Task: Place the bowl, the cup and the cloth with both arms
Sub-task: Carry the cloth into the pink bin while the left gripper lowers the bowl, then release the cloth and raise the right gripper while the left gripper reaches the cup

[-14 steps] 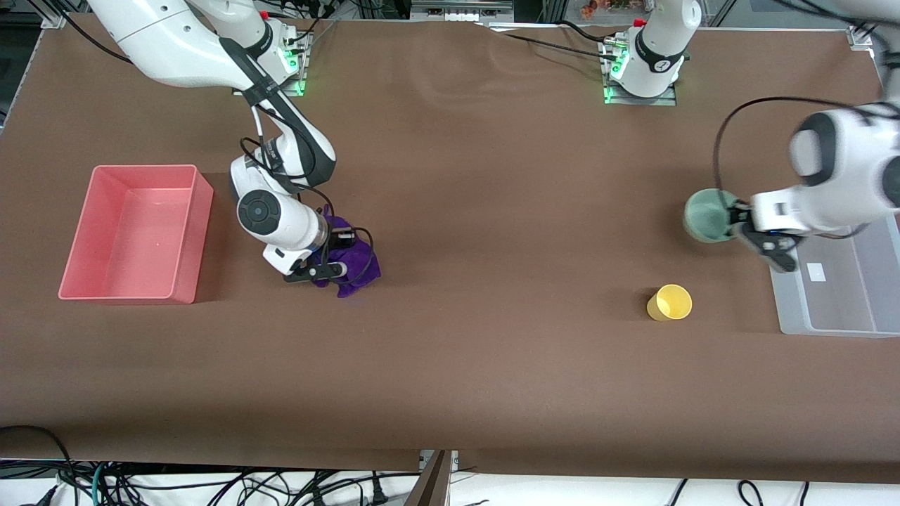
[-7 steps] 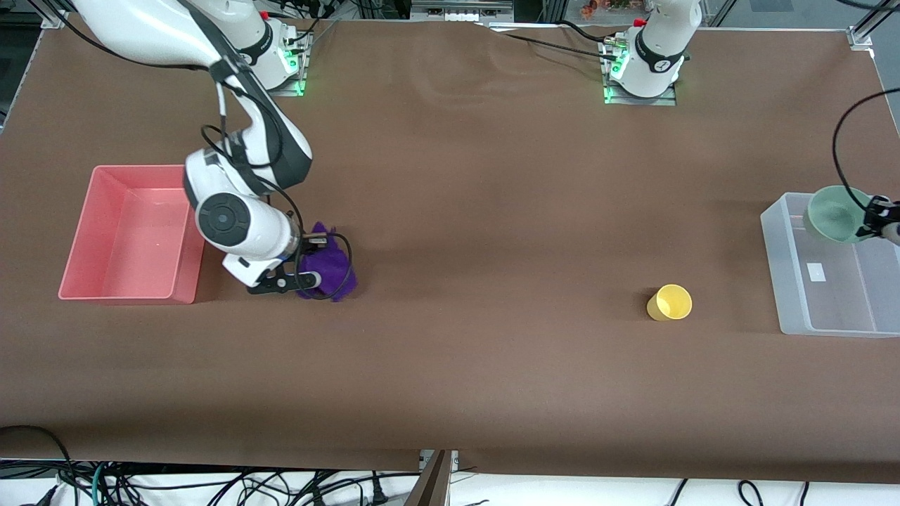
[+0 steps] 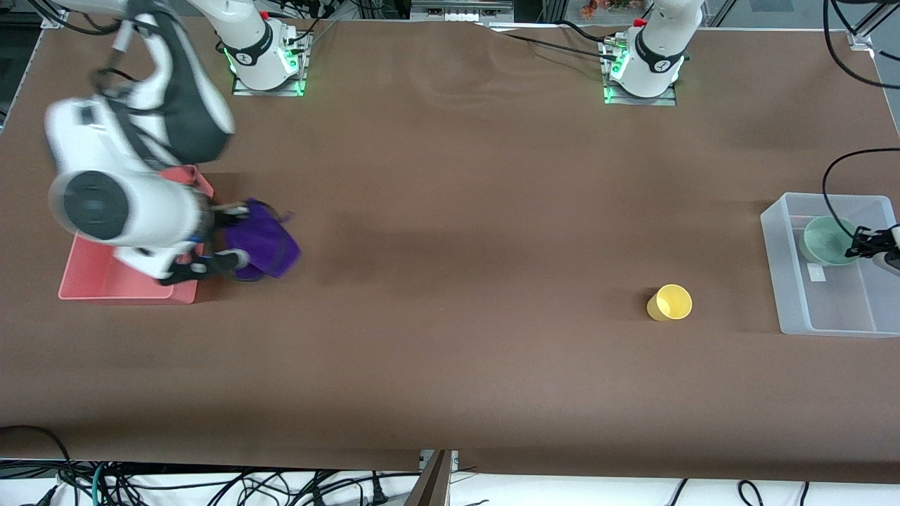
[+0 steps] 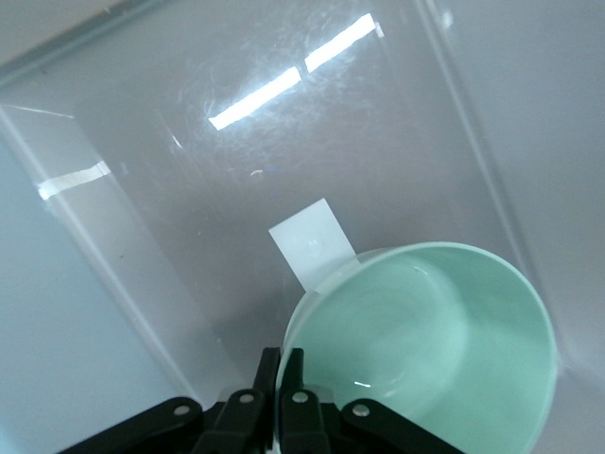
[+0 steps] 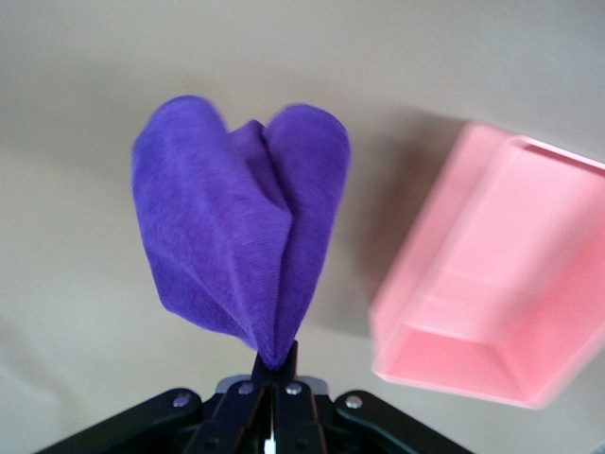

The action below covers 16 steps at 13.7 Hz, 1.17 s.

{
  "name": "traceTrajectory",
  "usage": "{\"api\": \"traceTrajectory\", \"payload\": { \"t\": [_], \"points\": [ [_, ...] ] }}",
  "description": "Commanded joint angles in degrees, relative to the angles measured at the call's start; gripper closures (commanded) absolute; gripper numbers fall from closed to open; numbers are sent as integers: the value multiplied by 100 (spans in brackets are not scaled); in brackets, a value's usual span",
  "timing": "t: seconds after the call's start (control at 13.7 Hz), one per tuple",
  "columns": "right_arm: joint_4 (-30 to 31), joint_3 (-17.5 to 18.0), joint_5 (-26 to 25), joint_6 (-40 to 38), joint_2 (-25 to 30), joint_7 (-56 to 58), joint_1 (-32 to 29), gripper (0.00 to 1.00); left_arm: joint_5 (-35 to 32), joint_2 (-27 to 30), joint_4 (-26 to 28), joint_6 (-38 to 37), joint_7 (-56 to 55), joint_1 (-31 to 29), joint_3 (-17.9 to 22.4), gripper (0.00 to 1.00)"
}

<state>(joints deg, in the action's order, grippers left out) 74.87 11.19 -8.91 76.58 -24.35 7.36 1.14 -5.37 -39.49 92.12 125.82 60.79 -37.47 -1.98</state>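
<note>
Purple cloth (image 3: 264, 241) being held pinched in right claw (image 3: 226, 235), hanging in air beside pink bin (image 3: 105, 287). Green bowl (image 3: 827, 240) being gripped by rim in left claw (image 3: 863, 242), over clear bin (image 3: 787, 270). Yellow cup (image 3: 669, 303) sitting on tabletop (image 3: 457, 211) near clear bin.

Only the cup (image 3: 669, 303) stands on the tabletop (image 3: 450, 281) between the bins. The pink bin (image 3: 126, 284) walls the right arm's edge; the clear bin (image 3: 791, 274) walls the left arm's edge.

We see the right arm (image 3: 133, 176) smeared by motion, covering much of the pink bin (image 3: 126, 284); the left gripper (image 3: 872, 242) sits at the frame's edge, its arm cut off.
</note>
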Motion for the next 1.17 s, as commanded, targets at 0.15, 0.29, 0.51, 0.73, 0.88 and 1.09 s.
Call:
{"api": "traceTrajectory", "payload": {
  "t": [0.15, 0.29, 0.51, 0.73, 0.88, 1.09],
  "points": [
    [-158, -1784, 91, -197, -52, 2793, -183, 100, 107, 326, -282, -669, 74, 55, -135, 2],
    [341, -1988, 187, 154, -35, 3103, -403, 100, 98, 739, -562, -1573, -40, 108, -450, 0],
    [887, -2173, 205, 585, -35, 3166, -456, 100, 19, 1004, -1159, -2770, -670, 493, -820, 0],
    [1581, -2200, 319, 1252, -43, 3148, -474, 100, 97, 970, -1232, -2888, -2074, 1476, -927, 0],
    [2003, -2288, 337, 1718, -43, 3148, -492, 100, 107, 804, -1231, -2800, -3356, 2118, -944, 0],
    [2058, -2296, 337, 1844, -35, 3148, -509, 1, 98, 496, -1118, -2405, -4757, 2639, -935, 0]
  ]
}}
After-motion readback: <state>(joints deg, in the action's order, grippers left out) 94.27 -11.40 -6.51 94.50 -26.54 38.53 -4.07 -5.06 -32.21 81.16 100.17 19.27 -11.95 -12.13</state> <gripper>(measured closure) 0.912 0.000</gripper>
